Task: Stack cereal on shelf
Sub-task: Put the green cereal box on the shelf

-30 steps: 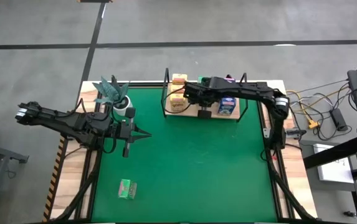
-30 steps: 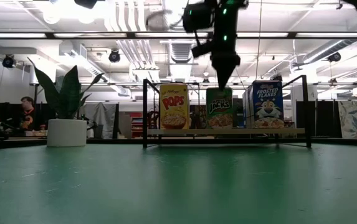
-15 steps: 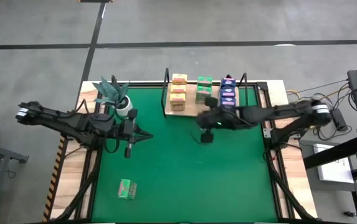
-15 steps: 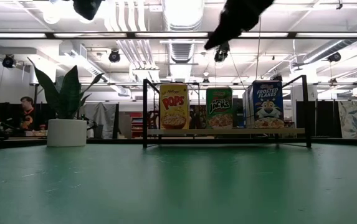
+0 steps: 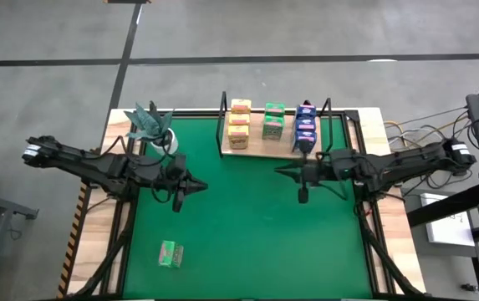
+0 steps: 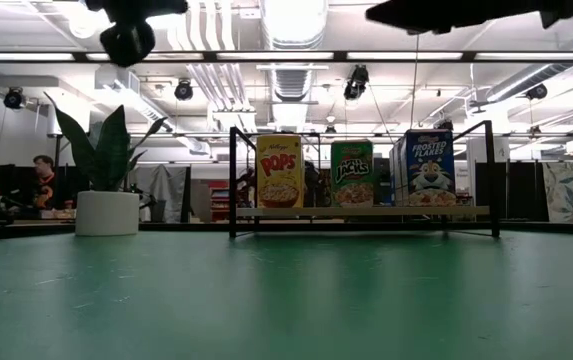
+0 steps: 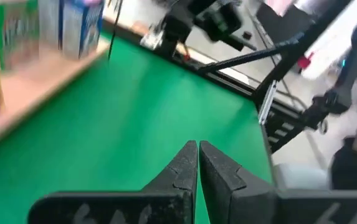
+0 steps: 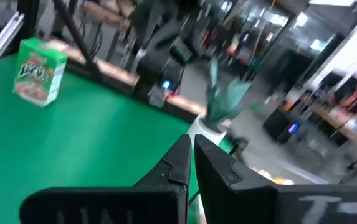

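The shelf (image 5: 256,149), a light wooden board in a thin black wire frame, stands at the far edge of the green mat (image 5: 247,226). On it the cereal boxes (image 5: 272,125) sit in three rows: yellow-orange, green, and blue. One more green cereal box (image 5: 170,253) lies alone on the mat near the front left, well apart from the shelf.

The right pincer (image 5: 281,173) hangs above the mat just in front of the shelf's blue end, its arm stretched level from the right, fingers together and empty. The left pincer (image 5: 201,185) reaches level from the left, fingers together, near the white pot with a teal plant (image 5: 160,138).
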Motion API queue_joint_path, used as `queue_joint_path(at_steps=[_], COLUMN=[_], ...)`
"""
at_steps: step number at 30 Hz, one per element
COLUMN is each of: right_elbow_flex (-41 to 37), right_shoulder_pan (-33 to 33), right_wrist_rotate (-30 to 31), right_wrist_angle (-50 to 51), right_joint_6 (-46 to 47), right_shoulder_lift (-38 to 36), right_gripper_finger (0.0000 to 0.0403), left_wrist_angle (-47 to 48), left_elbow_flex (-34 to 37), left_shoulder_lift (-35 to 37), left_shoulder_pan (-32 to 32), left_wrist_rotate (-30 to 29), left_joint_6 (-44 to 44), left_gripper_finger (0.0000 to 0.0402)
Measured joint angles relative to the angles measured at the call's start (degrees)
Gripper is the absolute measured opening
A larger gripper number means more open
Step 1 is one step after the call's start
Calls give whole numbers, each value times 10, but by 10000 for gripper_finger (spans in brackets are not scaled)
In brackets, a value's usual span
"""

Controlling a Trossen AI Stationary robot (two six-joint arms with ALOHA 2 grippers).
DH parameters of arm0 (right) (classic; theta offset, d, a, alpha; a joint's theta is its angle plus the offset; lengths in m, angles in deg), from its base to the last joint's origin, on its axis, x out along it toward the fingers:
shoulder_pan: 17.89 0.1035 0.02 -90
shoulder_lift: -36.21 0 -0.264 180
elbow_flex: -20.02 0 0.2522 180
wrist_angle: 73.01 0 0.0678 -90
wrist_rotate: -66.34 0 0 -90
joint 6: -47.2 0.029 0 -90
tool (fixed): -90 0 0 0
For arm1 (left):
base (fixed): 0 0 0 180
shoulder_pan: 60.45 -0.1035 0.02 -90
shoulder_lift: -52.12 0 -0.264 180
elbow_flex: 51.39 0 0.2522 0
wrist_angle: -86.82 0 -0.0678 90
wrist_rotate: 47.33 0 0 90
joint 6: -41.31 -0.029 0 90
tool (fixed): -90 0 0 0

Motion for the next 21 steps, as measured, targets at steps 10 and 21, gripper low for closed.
queue_joint_path(at_steps=[10,21], right_elbow_flex=[-42,-32], right_shoulder_pan=[0,-2], right_wrist_rotate=[-13,-13], right_wrist_angle=[-56,-55], right_joint_6=[-64,-106], right_shoulder_lift=[-58,-65], right_gripper_finger=[12,12], left_wrist_angle=[122,353], left_elbow_flex=[-57,-263], left_shoulder_lift=[-59,-217], left_shoulder_pan=[47,216], left_wrist_rotate=[64,31], left_joint_6=[363,623], left_gripper_finger=[0,0])
